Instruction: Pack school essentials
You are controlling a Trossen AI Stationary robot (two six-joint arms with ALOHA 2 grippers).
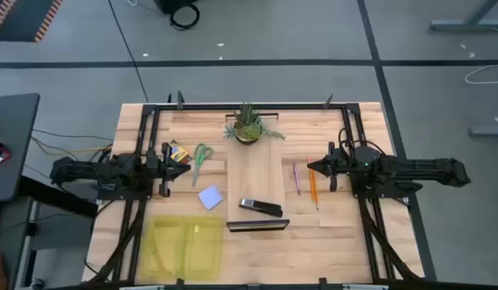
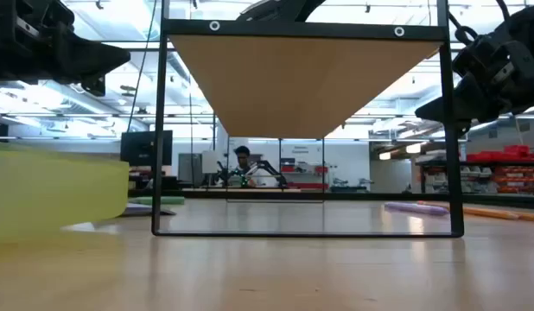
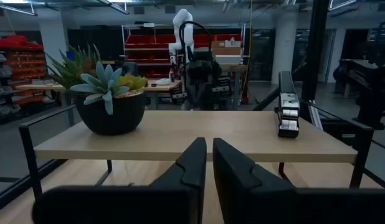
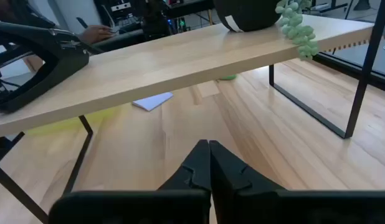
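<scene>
Wood-top table (image 1: 329, 242) w/ black frame, raised wooden shelf mid. Yellow see-through pouch (image 1: 183, 246) at front-left, nothing in it. Left hand (image 1: 183, 163) clenched, holding nothing, just beside yellow-and-green crayon box (image 1: 179, 151) and green-handled scissors (image 1: 201, 159). Right hand (image 1: 313, 167) clenched, holding nothing, near orange pencils (image 1: 313, 187) and thin purple pen (image 1: 296, 178). Pale blue square note pad (image 1: 210, 197) between scissors and pouch.

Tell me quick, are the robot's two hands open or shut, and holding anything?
Left hand: shut, holding nothing.
Right hand: shut, holding nothing.
</scene>
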